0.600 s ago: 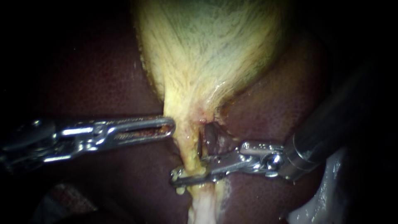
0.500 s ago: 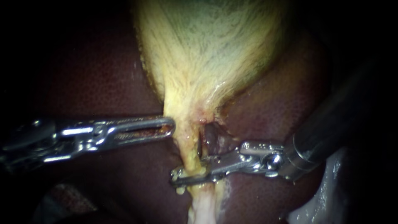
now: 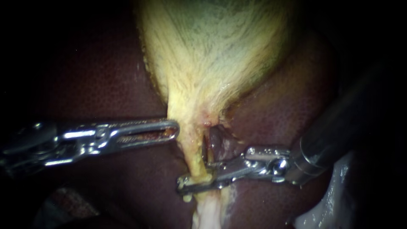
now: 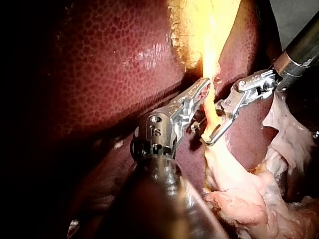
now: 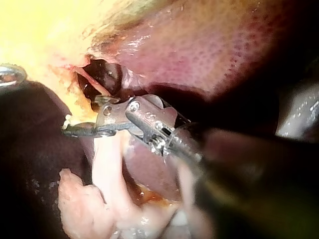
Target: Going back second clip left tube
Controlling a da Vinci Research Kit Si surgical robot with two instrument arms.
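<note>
Nearest the endoscope: a lump of pale tissue point(image 3: 207, 214) at the foot of the left tube point(image 3: 194, 159). Just past it, the right instrument point(image 3: 184, 185) comes in from the right and lies across that tube. Its jaws stand a narrow gap apart, and the tube runs through the gap. A bead of yellow tissue sits on one jaw near the tips. From the left wrist camera these jaws read as a slim open loop round the tube. The left tube is thin and yellow, running from the gallbladder's neck down to the pale tissue. Just to its right is a dark window in the tissue with a darker tube point(image 3: 213, 143) crossing it. Farther up, the left instrument point(image 3: 173, 128) comes in level from the left, its tip touching the left edge of the yellow neck where the tube starts. Whether it holds tissue there, I cannot tell. The two tips are near each other but apart. Beyond them the gallbladder point(image 3: 212, 51) is broad and pale yellow-green, tapering to the neck. The liver point(image 3: 106, 76), dark red and mottled, lies on both sides and behind.
</note>
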